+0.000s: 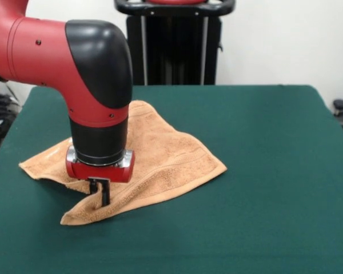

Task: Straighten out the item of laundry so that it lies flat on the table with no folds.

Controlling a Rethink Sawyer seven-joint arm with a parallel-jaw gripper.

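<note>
The gripper (102, 194) hangs from the red and black arm (74, 63) and its short black fingers (105, 193) go straight down into the near part of the orange-tan terry towel (160, 154). The fingers stand very close together and their tips are sunk in the cloth, so they seem to be pinching a fold of the towel, but the tips themselves are hidden and I cannot tell this for sure. The towel lies on the left half of the dark green table (263, 171), partly under the arm, and it is not flat: one pointed corner (68, 218) comes toward the camera just below the gripper, a second corner (220, 167) points to the right, a third (27, 166) to the left, and the far part goes behind the wrist. A raised ridge runs across the middle and a woven band (180, 174) shows near the right edge, so I judge that one layer is folded over another. In my judgement the towel is light, soft and limp; it will not keep a shape and will sag and drag behind any held point. The felt-like cover probably catches the terry loops, which helps when pulling a layer open. The best place to hold is a free corner or an edge of the upper layer only, not the thick ridge in the middle.
</note>
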